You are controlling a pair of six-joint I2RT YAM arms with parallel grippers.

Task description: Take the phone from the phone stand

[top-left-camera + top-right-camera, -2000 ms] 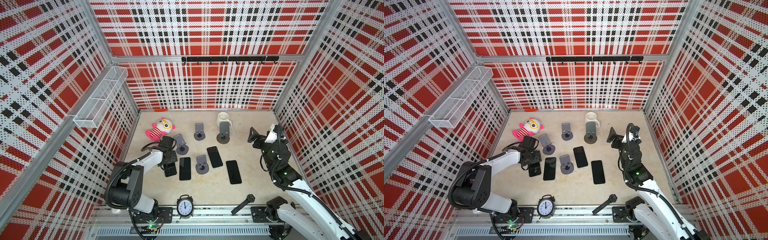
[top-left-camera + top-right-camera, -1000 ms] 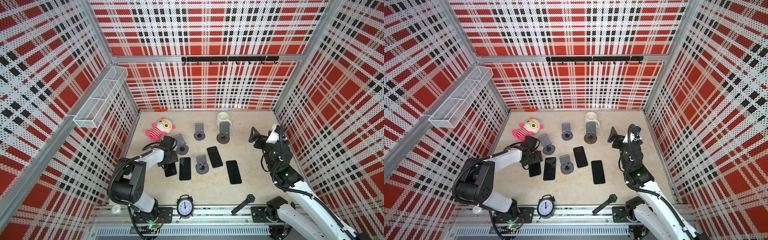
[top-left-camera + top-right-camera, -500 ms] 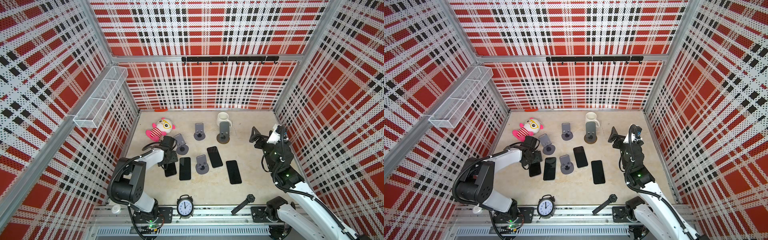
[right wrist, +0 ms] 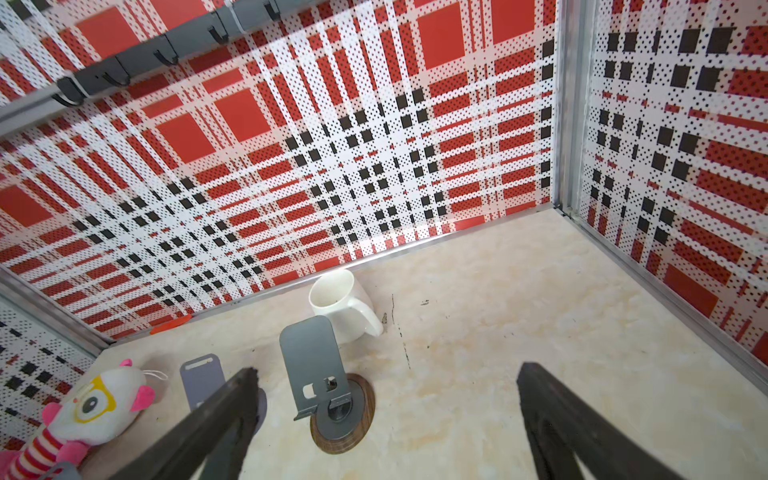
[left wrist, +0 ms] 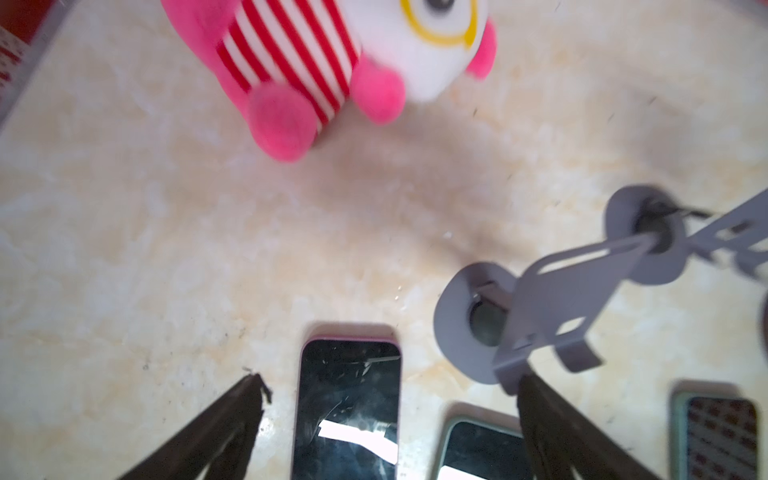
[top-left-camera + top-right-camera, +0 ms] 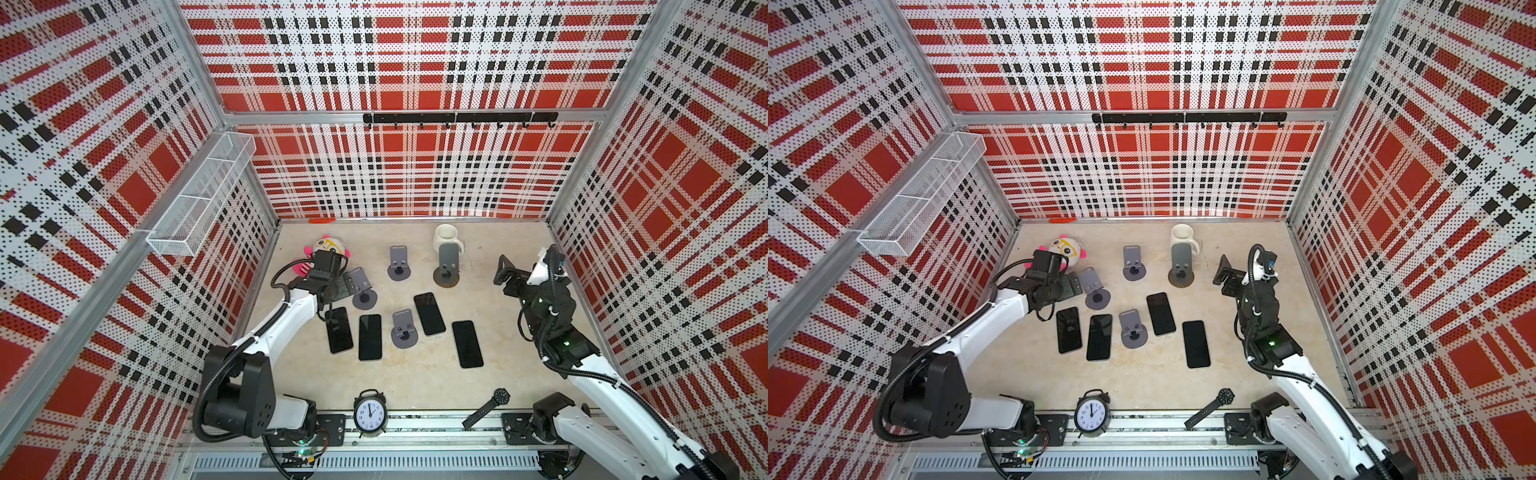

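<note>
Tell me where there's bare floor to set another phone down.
Widest bare patch: between the phones and the alarm clock and wristwatch. Also the back right corner, beside the mug. Crowded: the middle, where phones and stands interleave.

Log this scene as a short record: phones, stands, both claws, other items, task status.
phones: four, all lying flat on the table; the leftmost phone has a pink case
phone stands: four, all empty; the left stand is nearest the left claw
left claw: open, over the leftmost phone's end, holding nothing
right claw: open, raised at the right side, holding nothing
other items: plush toy, mug, alarm clock, wristwatch
task status: no phone sits on any stand
</note>
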